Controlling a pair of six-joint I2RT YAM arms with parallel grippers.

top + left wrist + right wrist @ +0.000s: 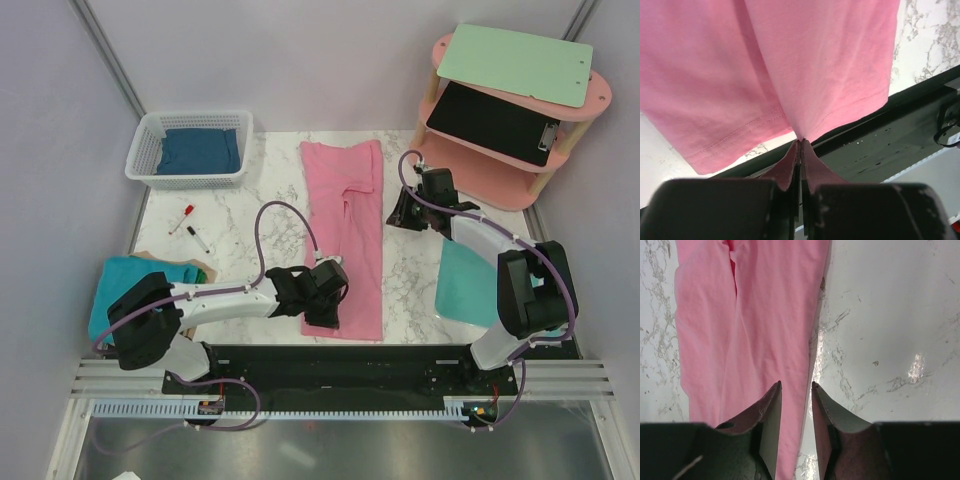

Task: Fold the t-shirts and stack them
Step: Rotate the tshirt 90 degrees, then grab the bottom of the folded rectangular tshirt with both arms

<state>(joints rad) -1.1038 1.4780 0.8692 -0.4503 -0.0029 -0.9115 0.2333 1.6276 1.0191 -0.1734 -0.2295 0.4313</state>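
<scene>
Pink t-shirt [345, 200] folded into a long strip, flat down the middle of the marble table [240, 220]. Left gripper [800, 141] clenched on its near hem, cloth pinched between the tips. Right gripper [796, 385] released, jaws apart at the strip's right edge, grasping nothing. Dark blue t-shirt [198, 150] in the white basket [150, 178], far left corner. Teal t-shirt [125, 285] bunched near left under the left arm; teal board [462, 285] near right. Two markers [190, 228] left of the strip, any print too small to read. Green clipboard [515, 62] and black clipboard [495, 122] on the pink shelf [480, 192].

Overhead, close wrists; apparently same t-shirt [345, 230]
</scene>
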